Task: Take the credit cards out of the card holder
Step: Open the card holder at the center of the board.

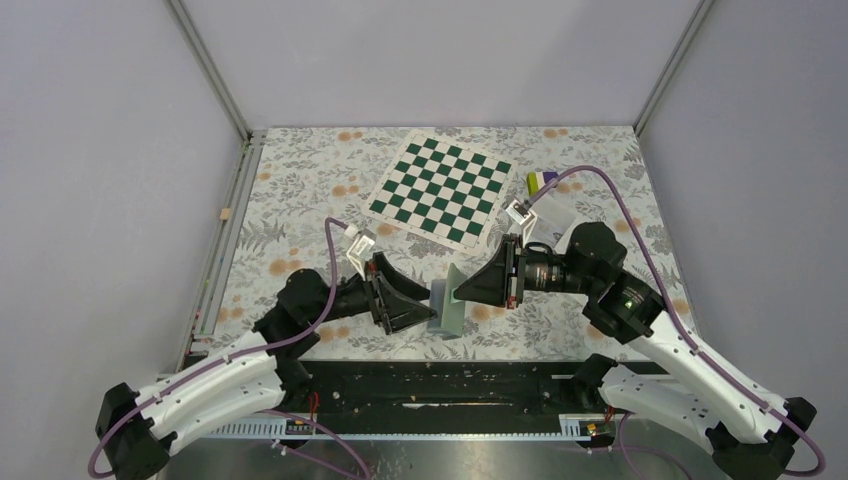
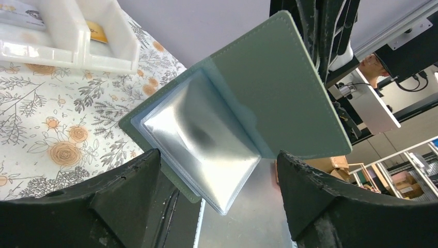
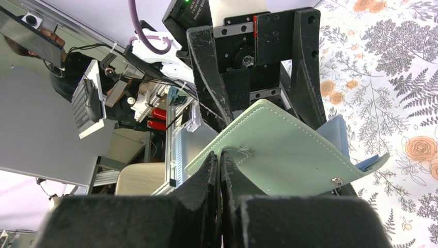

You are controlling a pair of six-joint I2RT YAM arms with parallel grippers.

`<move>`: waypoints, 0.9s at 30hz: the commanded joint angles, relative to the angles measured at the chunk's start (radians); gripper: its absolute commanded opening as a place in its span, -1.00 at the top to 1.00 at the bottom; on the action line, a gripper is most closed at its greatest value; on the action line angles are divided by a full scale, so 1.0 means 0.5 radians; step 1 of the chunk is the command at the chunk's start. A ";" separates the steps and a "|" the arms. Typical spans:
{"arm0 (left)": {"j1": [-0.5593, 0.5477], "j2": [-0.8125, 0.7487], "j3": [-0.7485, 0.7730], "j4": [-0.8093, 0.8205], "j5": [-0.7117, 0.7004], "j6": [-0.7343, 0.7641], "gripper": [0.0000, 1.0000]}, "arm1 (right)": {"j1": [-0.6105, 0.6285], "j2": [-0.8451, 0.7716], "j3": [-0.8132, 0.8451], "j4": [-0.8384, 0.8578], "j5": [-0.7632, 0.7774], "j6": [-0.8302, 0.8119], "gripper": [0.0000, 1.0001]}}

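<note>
Above the near edge of the surface (image 1: 300, 180), your right claw (image 3: 221, 155) is pinching the card holder (image 2: 268, 77) by its stitched teal-green cover, holding it aloft. Your left claw (image 2: 217, 173) is hanging spread around its clear sleeves (image 2: 201, 139). These are probably flimsy and slippery, so a grip near a sleeve's open edge should suit.
</note>
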 commanded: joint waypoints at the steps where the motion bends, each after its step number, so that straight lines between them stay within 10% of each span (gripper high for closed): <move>1: -0.011 -0.103 0.009 0.104 0.022 0.200 -0.63 | -0.011 0.015 0.151 0.124 -0.133 -0.021 1.00; 15: -0.020 0.064 0.803 -1.008 0.535 1.959 -0.75 | -0.011 0.171 0.152 0.034 -0.702 -0.232 1.00; 27: -0.028 0.431 0.909 -0.657 1.031 1.941 -0.77 | -0.011 0.146 0.190 0.056 -0.824 -0.239 1.00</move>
